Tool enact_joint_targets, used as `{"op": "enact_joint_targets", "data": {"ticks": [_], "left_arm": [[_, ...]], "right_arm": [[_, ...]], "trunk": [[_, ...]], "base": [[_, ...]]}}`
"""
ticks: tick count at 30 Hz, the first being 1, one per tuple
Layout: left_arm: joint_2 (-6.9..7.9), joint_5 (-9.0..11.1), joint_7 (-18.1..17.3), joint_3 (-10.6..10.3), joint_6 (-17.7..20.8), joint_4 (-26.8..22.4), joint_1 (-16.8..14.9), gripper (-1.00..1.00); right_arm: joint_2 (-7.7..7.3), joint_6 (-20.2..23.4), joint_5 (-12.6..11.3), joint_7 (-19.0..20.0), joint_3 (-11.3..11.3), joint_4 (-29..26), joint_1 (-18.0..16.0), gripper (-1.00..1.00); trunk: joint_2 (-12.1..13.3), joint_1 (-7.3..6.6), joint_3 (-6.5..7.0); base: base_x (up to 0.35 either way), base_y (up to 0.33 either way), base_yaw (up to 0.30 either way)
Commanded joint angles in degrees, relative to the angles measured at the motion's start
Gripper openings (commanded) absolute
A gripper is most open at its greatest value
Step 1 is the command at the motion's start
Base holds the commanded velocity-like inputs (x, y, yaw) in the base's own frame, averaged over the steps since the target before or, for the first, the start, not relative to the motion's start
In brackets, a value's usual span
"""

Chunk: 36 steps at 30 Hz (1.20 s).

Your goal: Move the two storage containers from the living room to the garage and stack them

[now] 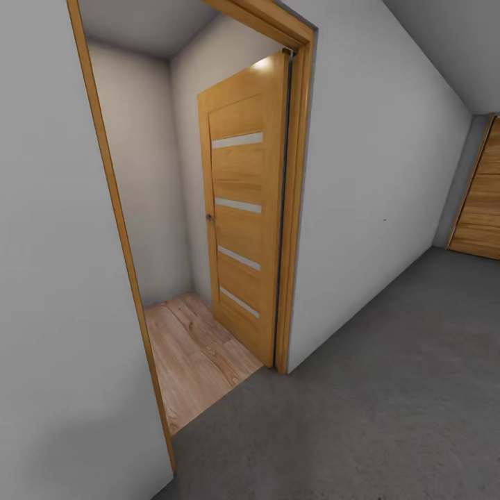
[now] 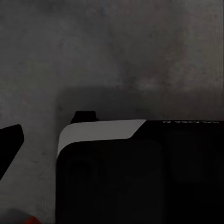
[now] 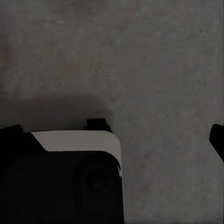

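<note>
Head view: open wooden door (image 1: 242, 215) in a wood-framed doorway (image 1: 298, 194); light plank floor (image 1: 194, 354) beyond, dark grey concrete floor (image 1: 389, 410) on the near side. Both wrist views look down on concrete above the robot's dark base (image 2: 140, 177). Gripper state on either arm: cannot tell. An orange-red sliver (image 2: 21, 220) lies at the left wrist view's edge, possibly a container.

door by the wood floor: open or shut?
Open. The wooden door is swung inward against the side wall, and the wood plank floor shows through the door frame.
</note>
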Motion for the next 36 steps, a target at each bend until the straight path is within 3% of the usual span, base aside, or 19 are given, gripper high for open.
{"op": "enact_joint_targets", "data": {"ticks": [1,14,36], "left_arm": [[0.01,0.00,0.16,0.04,-0.22,0.07,-0.04,1.00],[0.64,-0.02,0.10,0.05,-0.20,0.07,-0.04,1.00],[0.55,-0.18,0.06,0.04,-0.16,0.10,-0.04,1.00]], "right_arm": [[0.05,-0.29,-0.50,-0.02,0.47,0.18,0.27,1.00],[-0.44,-0.37,-0.34,-0.02,0.55,0.09,2.85,1.00],[-0.44,-0.36,-0.35,-0.02,0.46,0.09,2.85,1.00]], "trunk": [[-0.05,0.00,-0.07],[-0.05,0.00,-0.07],[-0.05,0.00,-0.07]], "base": [[0.000,0.000,0.000],[0.026,0.000,0.000],[0.309,0.000,0.000]]}}
